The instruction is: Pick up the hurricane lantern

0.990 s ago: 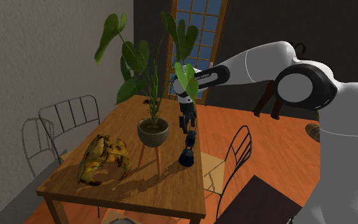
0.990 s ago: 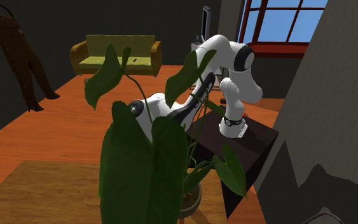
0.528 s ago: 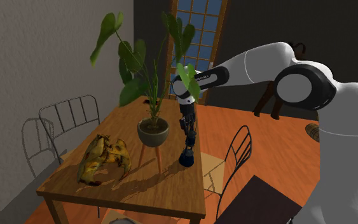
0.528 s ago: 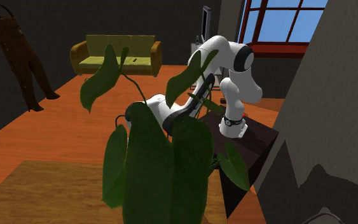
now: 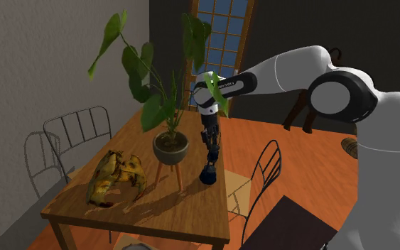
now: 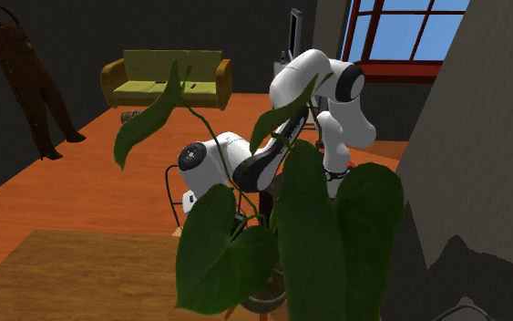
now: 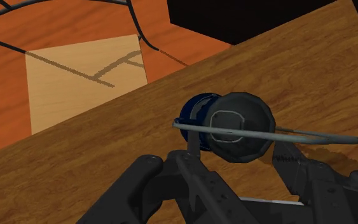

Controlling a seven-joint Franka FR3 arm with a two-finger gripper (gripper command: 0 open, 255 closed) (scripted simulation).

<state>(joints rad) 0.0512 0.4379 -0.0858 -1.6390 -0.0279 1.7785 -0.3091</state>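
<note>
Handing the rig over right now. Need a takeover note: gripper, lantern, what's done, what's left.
Gripper: open, pointing down just above the lantern, straddling its dark cap without clasping it.
Lantern: upright on the wooden table, near the edge by the chair, beside the potted plant.
Done: gripper lined up over the lantern.
Left: lower, close, lift.

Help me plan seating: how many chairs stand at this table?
3. The first chair stands at the table's near end and the second chair along the table's edge at the shoulder view's left; the third chair stands at the opposite edge. The plant may hide others.
</note>
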